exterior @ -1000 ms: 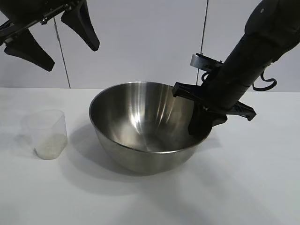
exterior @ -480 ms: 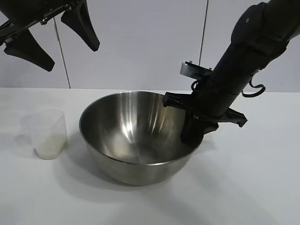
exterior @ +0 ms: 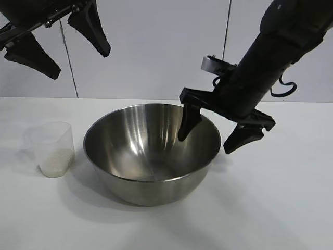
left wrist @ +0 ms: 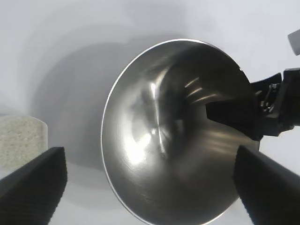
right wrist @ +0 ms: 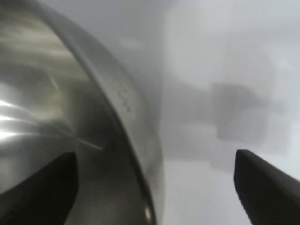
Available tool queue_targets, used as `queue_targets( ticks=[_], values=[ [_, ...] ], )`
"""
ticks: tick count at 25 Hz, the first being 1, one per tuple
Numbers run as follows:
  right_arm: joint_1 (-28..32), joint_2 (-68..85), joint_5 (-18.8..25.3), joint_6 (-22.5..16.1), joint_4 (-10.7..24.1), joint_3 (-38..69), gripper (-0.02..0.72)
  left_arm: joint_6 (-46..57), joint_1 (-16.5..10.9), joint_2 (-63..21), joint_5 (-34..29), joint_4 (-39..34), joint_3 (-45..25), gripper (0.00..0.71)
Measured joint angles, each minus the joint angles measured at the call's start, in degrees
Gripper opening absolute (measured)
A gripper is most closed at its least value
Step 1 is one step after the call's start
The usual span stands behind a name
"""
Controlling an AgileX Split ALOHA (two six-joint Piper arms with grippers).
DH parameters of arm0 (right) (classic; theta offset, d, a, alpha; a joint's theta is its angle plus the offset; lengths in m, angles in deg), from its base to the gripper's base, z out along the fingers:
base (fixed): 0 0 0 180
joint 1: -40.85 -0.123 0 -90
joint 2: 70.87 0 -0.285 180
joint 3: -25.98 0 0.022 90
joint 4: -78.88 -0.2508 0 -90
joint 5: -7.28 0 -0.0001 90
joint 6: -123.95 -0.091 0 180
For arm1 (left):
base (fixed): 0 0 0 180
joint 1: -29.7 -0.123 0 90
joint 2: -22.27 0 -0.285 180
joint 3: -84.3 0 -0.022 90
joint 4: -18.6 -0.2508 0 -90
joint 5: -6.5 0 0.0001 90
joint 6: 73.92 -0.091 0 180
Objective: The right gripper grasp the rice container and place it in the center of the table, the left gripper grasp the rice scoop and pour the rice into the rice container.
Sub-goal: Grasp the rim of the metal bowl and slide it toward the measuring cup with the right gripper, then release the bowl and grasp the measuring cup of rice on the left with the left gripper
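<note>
Right gripper [exterior: 217, 131] straddling steel bowl [exterior: 151, 156] rim, fingers spread, gripping nothing | left gripper [exterior: 57, 39] hanging high, spread, empty | bowl sitting upright, mouth facing up | rice scoop [exterior: 53, 148] standing upright beside it

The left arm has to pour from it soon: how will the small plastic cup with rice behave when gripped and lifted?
The rice scoop looks thin and translucent, so it is probably light and may flex under a squeeze. Its walls seem smooth, so it could slip. The rice fills only the bottom, which likely steadies it upright, yet a sideways nudge might tip it.

rice scoop [exterior: 51, 149] left of rice container [exterior: 151, 153], both on table [exterior: 281, 208]
</note>
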State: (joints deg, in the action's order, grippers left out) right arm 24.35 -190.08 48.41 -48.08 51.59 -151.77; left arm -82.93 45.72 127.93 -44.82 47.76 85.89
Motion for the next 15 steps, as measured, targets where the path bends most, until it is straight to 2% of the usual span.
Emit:
queue_targets(
  ticks=[4, 10, 15],
  values=[
    [2.9, 3.4, 4.8, -0.7, 0.1, -2.9, 0.676, -1.4, 0.0, 0.0, -0.9, 0.0, 0.0, 0.694],
    [8.4, 8.9, 8.5, -0.9, -0.7, -3.4, 0.677, -1.9, 0.0, 0.0, -1.3, 0.0, 0.0, 0.694],
    [8.9, 9.5, 9.7, -0.9, -0.6, -3.4, 0.677, -4.9, 0.0, 0.0, -2.6, 0.0, 0.0, 0.694]
  ],
)
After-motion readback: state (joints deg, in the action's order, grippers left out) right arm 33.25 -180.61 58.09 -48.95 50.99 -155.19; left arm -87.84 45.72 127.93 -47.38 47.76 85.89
